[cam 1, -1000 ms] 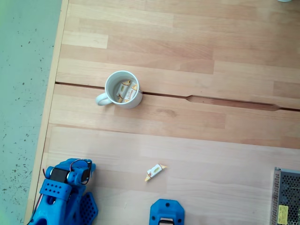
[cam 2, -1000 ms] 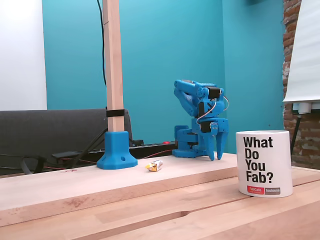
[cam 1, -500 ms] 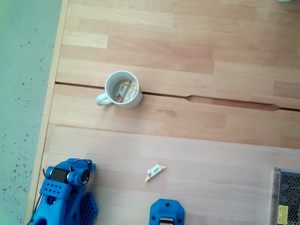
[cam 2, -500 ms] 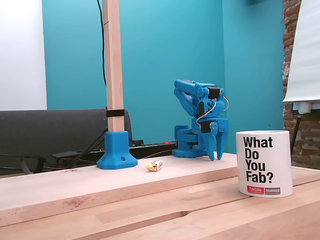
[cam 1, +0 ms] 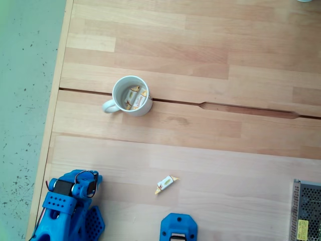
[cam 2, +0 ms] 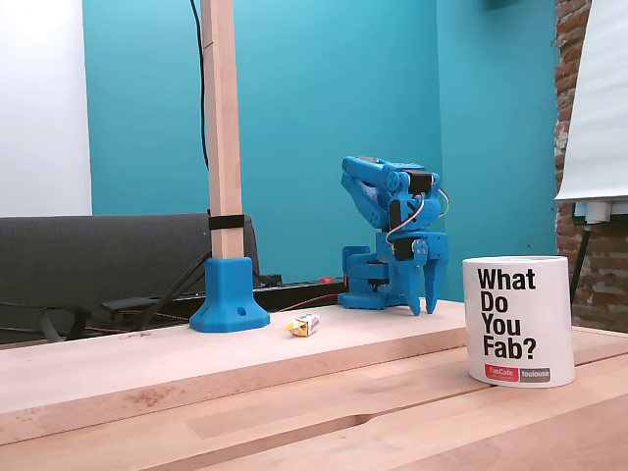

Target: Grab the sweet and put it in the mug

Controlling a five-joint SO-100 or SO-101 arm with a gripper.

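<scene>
One sweet (cam 1: 166,184) (cam 2: 306,325), white with yellow-orange ends, lies on the wooden table in both fixed views. The white mug (cam 1: 115,96) (cam 2: 517,320) stands well away from it, handle to the left seen from above, with similar sweets (cam 1: 135,96) inside. My blue arm (cam 1: 70,211) is folded at the table's lower left corner. Seen from the side, my gripper (cam 2: 424,310) hangs pointing down just above the table, to the right of the sweet. Its fingers are slightly apart with nothing between them.
A blue post base (cam 1: 178,228) (cam 2: 229,309) holding a wooden upright (cam 2: 222,128) stands close to the sweet. A metal grille box (cam 1: 307,211) sits at the lower right from above. A groove (cam 1: 225,106) crosses the table beside the mug.
</scene>
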